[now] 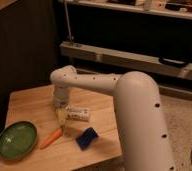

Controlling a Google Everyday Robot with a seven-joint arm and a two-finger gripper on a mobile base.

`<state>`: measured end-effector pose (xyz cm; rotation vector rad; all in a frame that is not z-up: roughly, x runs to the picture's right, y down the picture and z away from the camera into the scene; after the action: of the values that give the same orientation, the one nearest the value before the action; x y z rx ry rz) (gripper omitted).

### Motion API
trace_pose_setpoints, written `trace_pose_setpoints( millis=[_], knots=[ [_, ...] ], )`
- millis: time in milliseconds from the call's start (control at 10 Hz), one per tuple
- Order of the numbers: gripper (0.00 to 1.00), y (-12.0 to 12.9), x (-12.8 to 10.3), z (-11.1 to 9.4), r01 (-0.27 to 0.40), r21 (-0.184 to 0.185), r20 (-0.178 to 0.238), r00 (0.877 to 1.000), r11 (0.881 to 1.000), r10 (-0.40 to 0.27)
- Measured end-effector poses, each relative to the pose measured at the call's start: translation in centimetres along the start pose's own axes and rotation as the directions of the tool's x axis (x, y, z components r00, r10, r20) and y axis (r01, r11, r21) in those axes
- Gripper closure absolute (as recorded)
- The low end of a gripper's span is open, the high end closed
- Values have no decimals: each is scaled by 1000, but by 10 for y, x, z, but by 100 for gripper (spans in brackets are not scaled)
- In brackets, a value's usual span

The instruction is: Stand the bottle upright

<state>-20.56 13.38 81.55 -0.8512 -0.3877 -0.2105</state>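
Claw spread open, pointing down over wooden counter. Left to right: 1 green bowl at front corner, 1 carrot near claw, bottle lying flat just beside claw, 1 blue object near front edge.

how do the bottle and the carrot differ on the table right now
Colour: the bottle is pale whitish with a light label; the carrot is orange.
Shape: the bottle looks even along its length; the carrot tapers.
Place: the bottle lies mid-table with the open gripper at its left end; the carrot lies nearer the front, beside the green bowl.
Shared: both lie flat on the wooden table, similar in length.
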Motion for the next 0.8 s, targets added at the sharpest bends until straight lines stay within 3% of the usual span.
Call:
trace_pose_setpoints(
  millis=[800],
  knots=[
    [20, -7, 11, 16, -50, -19, -32, 998, 999, 49]
  ],
)
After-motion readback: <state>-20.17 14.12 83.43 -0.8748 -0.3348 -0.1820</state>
